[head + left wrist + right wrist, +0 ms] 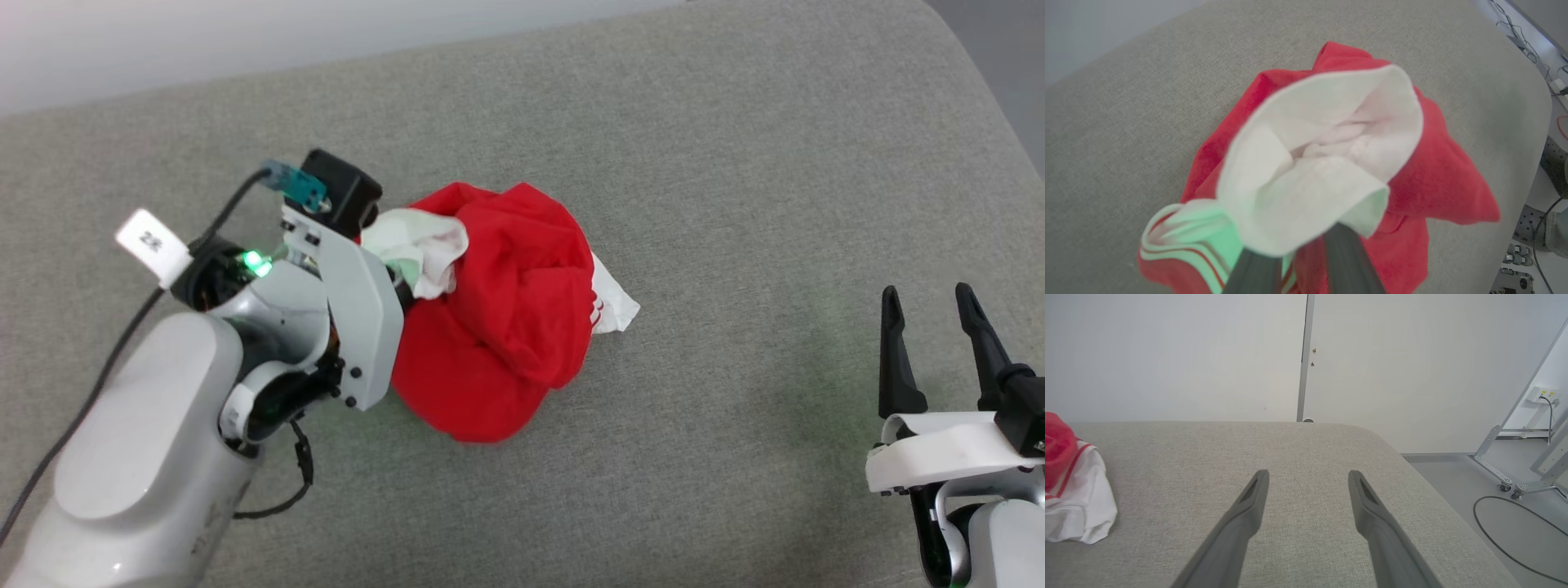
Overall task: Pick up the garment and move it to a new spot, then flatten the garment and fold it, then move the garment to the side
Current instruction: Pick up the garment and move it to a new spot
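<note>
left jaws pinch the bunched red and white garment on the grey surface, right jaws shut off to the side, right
Not quite: the jaws of the right gripper stand wide open, as the right wrist view shows. The left gripper does pinch the garment on the grey surface.

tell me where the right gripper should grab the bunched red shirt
Probably the white sleeve corner on the right of the garment, approached low from the right by the right gripper: it lies as a loose flap clear of the lump, opposite where the left gripper holds.
</note>
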